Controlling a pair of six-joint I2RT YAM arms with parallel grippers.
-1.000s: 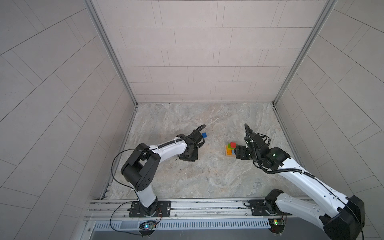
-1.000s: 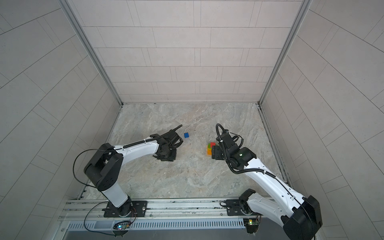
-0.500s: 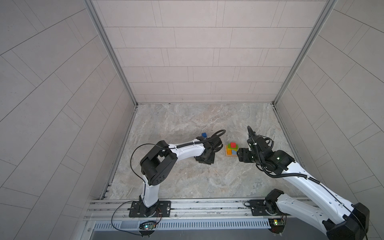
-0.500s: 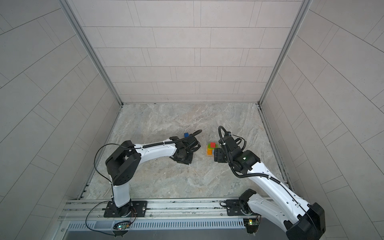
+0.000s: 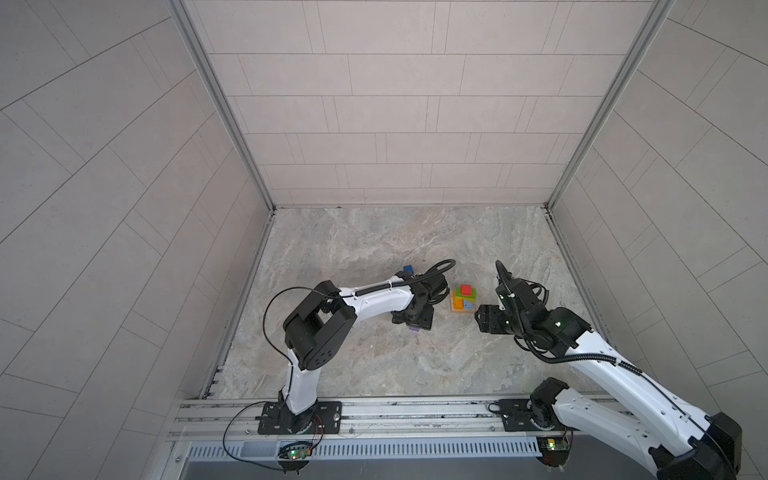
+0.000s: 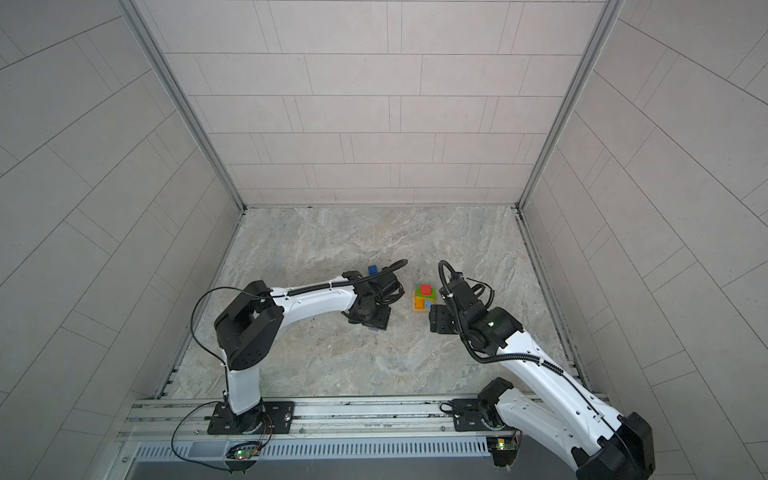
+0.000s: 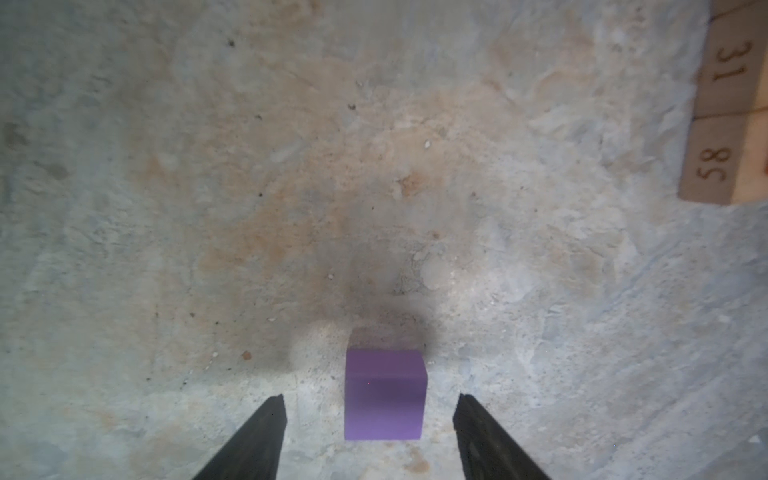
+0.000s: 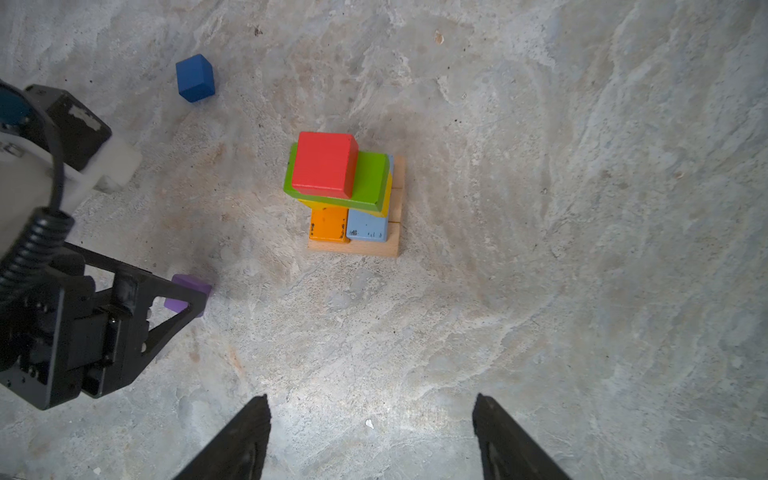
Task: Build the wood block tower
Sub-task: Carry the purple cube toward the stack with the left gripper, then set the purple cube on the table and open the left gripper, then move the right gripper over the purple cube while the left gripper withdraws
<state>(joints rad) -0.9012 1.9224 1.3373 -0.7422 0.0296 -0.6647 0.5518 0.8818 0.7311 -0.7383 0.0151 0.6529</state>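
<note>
Left gripper (image 7: 369, 398): jaws apart, purple cube (image 7: 384, 395) on the floor between them, ungripped. Dark-blue cube (image 8: 194, 78) lies loose beyond it. Wood block tower (image 8: 365, 195) stands ahead of the right gripper (image 8: 371, 401), whose jaws are apart and empty. Red cube (image 8: 324, 164) tops the tower. Judged: two cubes left to place.

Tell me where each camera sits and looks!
Top views: high over the front rail, looking down at the floor; left arm and right arm show, wood block tower between.
Left wrist: on the left arm, looking down at the purple cube between open left jaws.
Right wrist: on the right arm, looking down at the tower and dark-blue cube; open right jaws show.
Shared: both wrist views show the purple cube and tan bars.
</note>
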